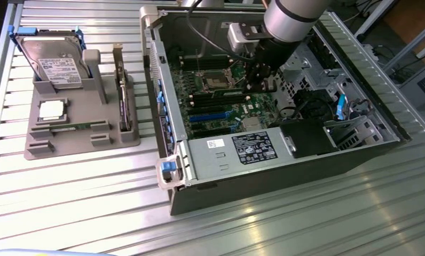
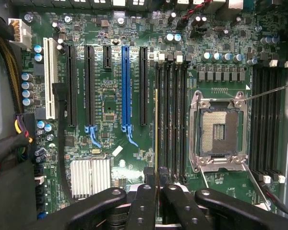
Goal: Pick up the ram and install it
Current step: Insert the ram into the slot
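- A ribbed metal table (image 1: 70,186) carries everything, with a grey parts holder (image 1: 80,120) towards the exterior view's left.
- An open computer case (image 1: 269,106) lies on its side beside the holder, its green motherboard (image 2: 110,110) exposed with an empty processor socket (image 2: 220,132).
- The arm (image 1: 294,18) reaches down into the case, over the board.
- A hard drive (image 1: 52,61) stands in the holder, a silver processor chip (image 1: 50,109) below it.
- The gripper (image 2: 156,191) is clenched on the ram (image 2: 156,139), seen edge-on as a thin strip just above the black memory slots (image 2: 173,110) beside the socket.
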